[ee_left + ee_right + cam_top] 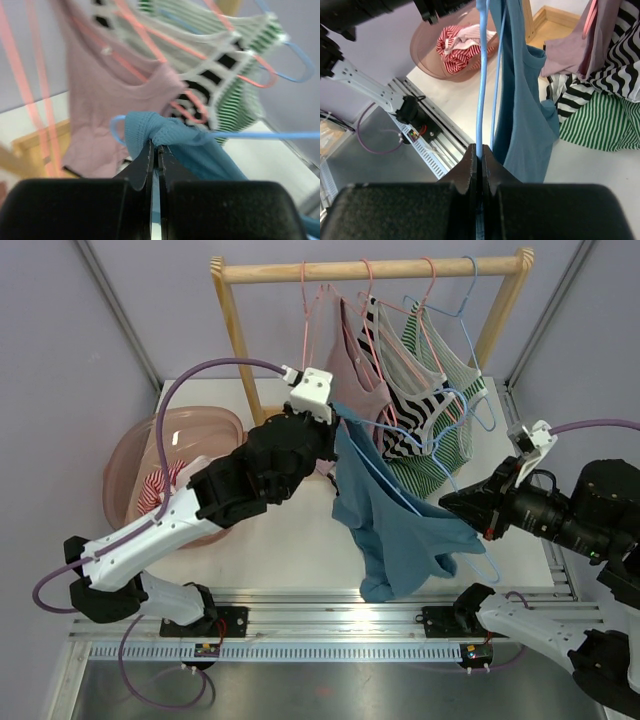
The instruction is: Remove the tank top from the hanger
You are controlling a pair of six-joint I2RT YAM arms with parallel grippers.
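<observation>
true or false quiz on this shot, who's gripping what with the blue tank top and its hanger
1. The left gripper is shut on the blue tank top. True.
2. The right gripper is open and holds nothing. False: it is shut on the blue hanger.
3. The pink basin holds a red-striped garment. True.
4. The blue tank top lies in the basin. False: it hangs draped from the hanger.

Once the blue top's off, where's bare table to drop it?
Bare table between pink basin and blue tank top, by the front rail. Thinner strip beside the right tool holding the blue hanger. Crowded under the rack with hanging tops.
</observation>
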